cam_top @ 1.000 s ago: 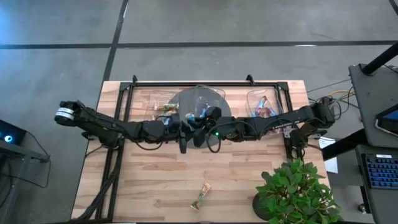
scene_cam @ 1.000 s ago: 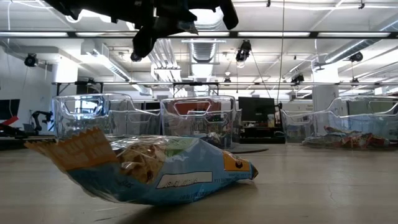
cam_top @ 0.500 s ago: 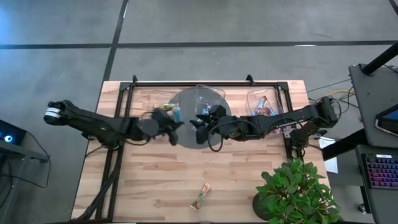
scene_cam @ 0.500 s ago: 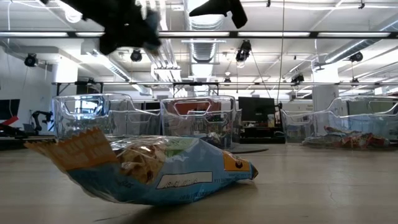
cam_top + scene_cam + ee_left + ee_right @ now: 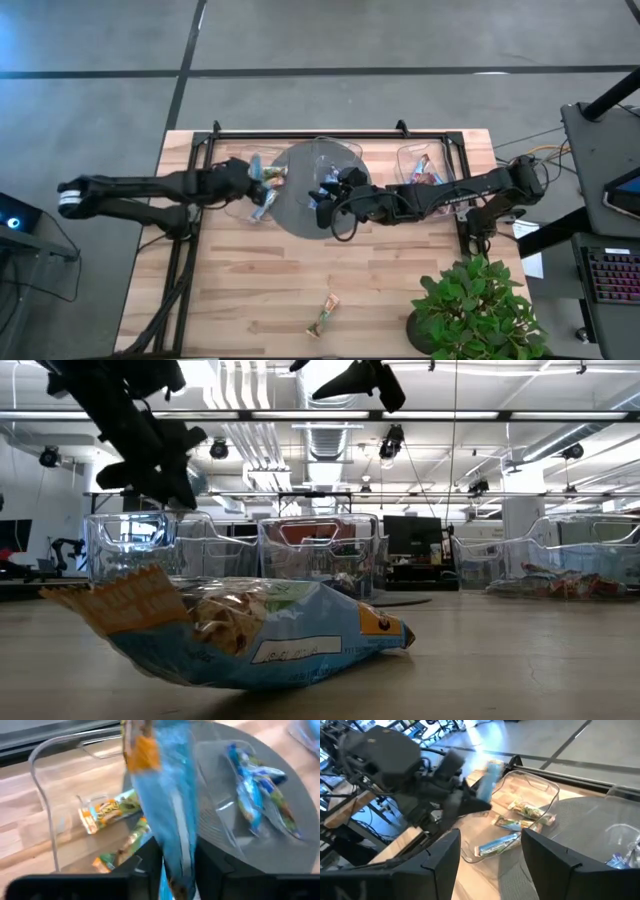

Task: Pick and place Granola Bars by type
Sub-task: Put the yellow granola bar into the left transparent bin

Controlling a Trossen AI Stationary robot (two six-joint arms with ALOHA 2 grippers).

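My left claw [image 5: 177, 870] grips a shiny blue bar [image 5: 170, 815] (orange print at one end) over the left bin [image 5: 232, 170]. My right claw [image 5: 490, 855] stands open, empty, over the grey disc [image 5: 300, 205].

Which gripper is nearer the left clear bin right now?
Left. The left gripper hangs over the left bin, holding a blue bar. The right gripper is over the grey round platform beside it.

Glossy blue foil bar wrapper [image 5: 172, 815]; clear plastic bin [image 5: 47, 805]; pale wood-plank table [image 5: 380, 285].
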